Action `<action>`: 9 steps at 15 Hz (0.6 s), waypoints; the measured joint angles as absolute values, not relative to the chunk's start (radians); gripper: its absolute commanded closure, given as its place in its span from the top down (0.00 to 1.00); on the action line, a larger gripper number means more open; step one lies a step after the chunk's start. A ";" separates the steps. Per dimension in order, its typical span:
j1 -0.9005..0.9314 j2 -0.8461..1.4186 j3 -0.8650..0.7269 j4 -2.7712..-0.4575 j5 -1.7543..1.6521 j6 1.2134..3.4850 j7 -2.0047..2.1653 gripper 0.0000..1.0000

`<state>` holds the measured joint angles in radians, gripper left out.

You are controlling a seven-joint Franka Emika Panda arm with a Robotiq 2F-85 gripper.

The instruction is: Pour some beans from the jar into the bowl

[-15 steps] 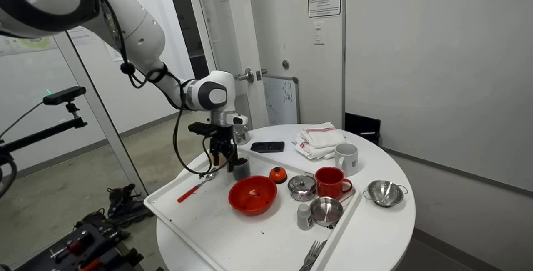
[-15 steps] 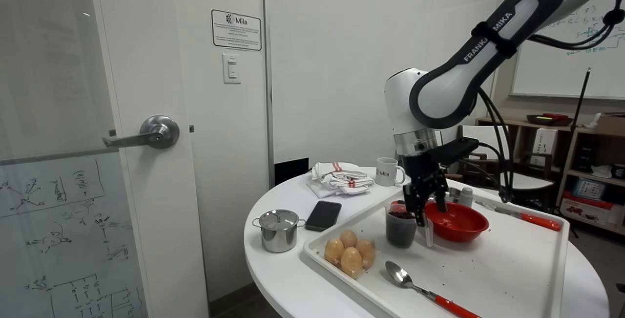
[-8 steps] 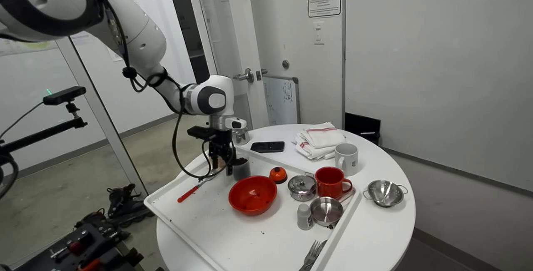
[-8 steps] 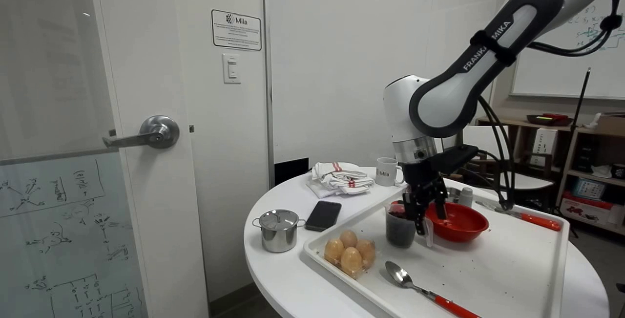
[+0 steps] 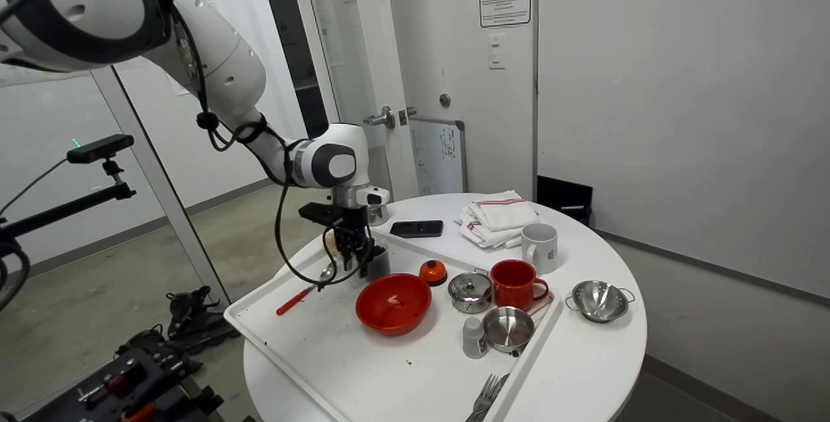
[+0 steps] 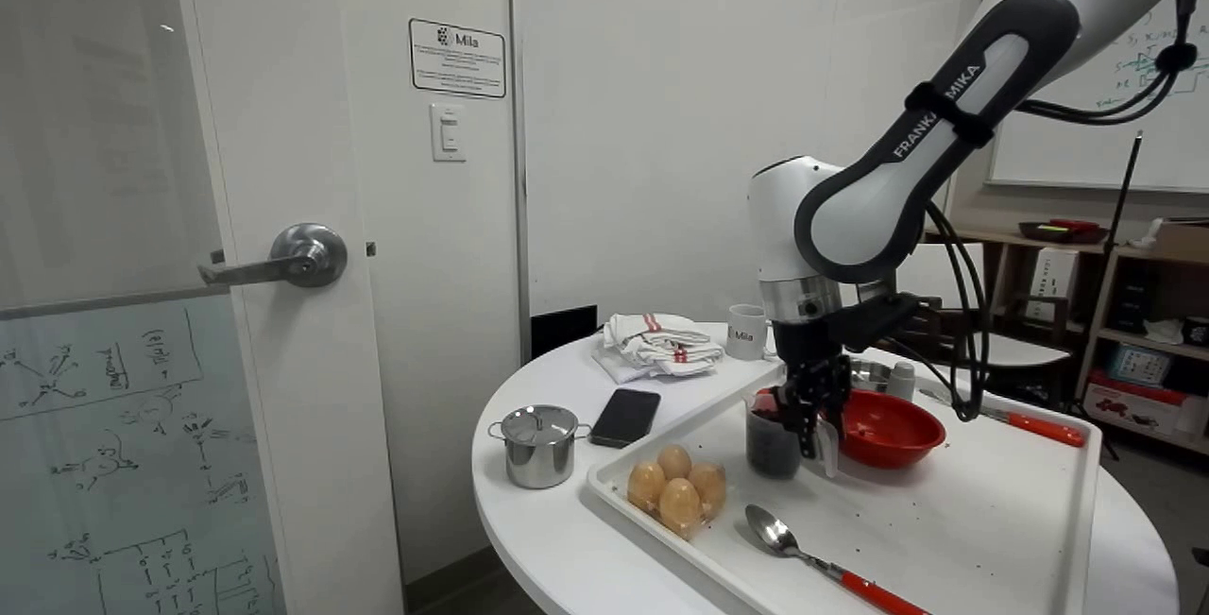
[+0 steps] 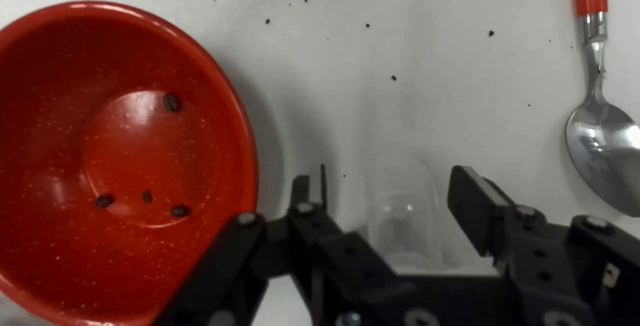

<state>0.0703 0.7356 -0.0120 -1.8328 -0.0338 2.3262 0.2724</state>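
Note:
The jar point(image 6: 770, 452) is a clear container filled dark, standing upright on the tray; it also shows in an exterior view point(image 5: 379, 268), partly behind the gripper. Its clear handle point(image 6: 828, 450) sticks out at the side. The beans in its top are mostly hidden. The red bowl point(image 5: 379, 310) stands beside it, with several dark beans point(image 7: 171, 102) inside in the wrist view. My gripper point(image 7: 387, 186) points down at the jar and is open. Its fingers point(image 7: 472, 211) stand apart on either side of the clear handle point(image 7: 405, 216), with gaps visible.
The white tray point(image 6: 945, 521) also holds wrapped eggs point(image 6: 678, 502), a red-handled spoon point(image 6: 774, 532), a red mug point(image 5: 515, 284), steel pans point(image 5: 509, 328) and a grey shaker point(image 5: 474, 338). A phone point(image 6: 625, 417) and a pot point(image 6: 539, 450) stand outside the tray. Specks lie on it.
My open gripper has moved lower and in toward the jar, and now covers more of the jar's top. The jar and bowl have not moved.

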 measured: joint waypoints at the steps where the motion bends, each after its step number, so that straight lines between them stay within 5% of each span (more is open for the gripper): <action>1: 0.067 0.736 -0.013 -1.833 -0.034 2.333 0.270 0.26; 4: 0.058 0.737 -0.014 -1.834 -0.031 2.336 0.260 0.07; 9: 0.038 0.736 -0.003 -1.832 0.001 2.320 0.208 0.12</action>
<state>0.0383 0.7360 -0.0028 -1.8321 0.0014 2.3197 0.2081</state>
